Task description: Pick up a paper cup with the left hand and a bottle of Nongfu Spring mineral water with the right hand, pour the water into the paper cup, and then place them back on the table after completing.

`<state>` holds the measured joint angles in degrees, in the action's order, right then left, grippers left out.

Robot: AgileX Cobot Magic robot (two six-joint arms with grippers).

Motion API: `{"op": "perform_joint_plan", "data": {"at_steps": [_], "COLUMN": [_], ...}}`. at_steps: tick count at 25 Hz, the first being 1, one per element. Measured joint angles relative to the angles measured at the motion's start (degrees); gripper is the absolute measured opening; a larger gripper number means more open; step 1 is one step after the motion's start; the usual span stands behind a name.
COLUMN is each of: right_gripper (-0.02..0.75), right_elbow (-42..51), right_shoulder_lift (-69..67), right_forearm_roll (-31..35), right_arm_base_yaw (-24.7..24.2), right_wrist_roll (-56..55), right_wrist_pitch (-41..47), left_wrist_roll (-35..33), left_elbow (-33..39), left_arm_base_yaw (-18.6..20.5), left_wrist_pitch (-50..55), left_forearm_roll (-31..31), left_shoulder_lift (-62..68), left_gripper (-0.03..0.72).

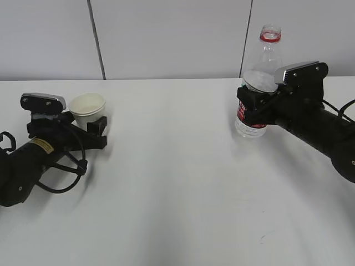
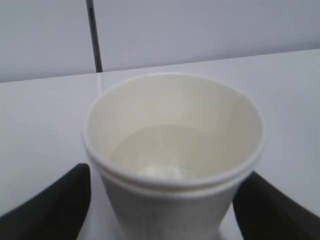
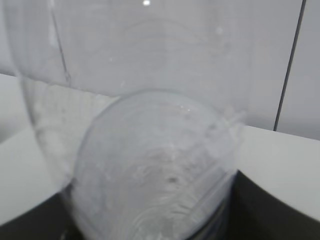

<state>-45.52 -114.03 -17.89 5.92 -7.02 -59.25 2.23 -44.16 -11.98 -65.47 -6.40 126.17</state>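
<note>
The left hand (image 1: 83, 133) has its jaws open around a white paper cup (image 1: 87, 111); the right hand (image 1: 252, 106) has its jaws clamped on a clear plastic bottle (image 1: 259, 77), seemingly resting on the white counter (image 1: 177, 183).

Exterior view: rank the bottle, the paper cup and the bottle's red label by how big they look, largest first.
1. Bottle, tallest by far.
2. Paper cup; it looks smaller, and both stand about equally far back, so nearness hardly skews this.
3. Red label, a band partly hidden by the right claw.

i note a white paper cup (image 1: 87, 110) upright on the white table (image 1: 177, 183) at left, holding water (image 2: 165, 152), and a clear, uncapped, red-labelled bottle (image 1: 258, 77) upright at right, well apart from it.
</note>
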Motion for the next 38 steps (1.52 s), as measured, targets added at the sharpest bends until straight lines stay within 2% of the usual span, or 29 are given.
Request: {"op": "perform_joint_plan", "data": {"at_steps": [11,20,38], "right_gripper": [0.389,0.389,0.388], "right_elbow": [0.0,-0.2,-2.5], "right_shoulder_lift": [0.0,-2.9,-7.1], "right_forearm_roll": [0.0,2.3,4.7], "right_arm_base_yaw": [0.0,0.0,0.0], "right_wrist_roll": [0.0,0.0,0.0], "right_wrist_pitch": [0.0,0.1,-0.9], "left_wrist_roll": [0.0,-0.1,-0.1], "left_elbow": [10.8,16.7,17.6], "left_arm_base_yaw": [-0.1,-0.1,-0.1], "left_wrist_pitch": [0.2,0.1,0.0], "left_forearm_roll": [0.0,0.0,-1.6], "left_shoulder_lift": [-4.8,-12.2,-13.2], "left_gripper": [0.538,0.538,0.538]}}
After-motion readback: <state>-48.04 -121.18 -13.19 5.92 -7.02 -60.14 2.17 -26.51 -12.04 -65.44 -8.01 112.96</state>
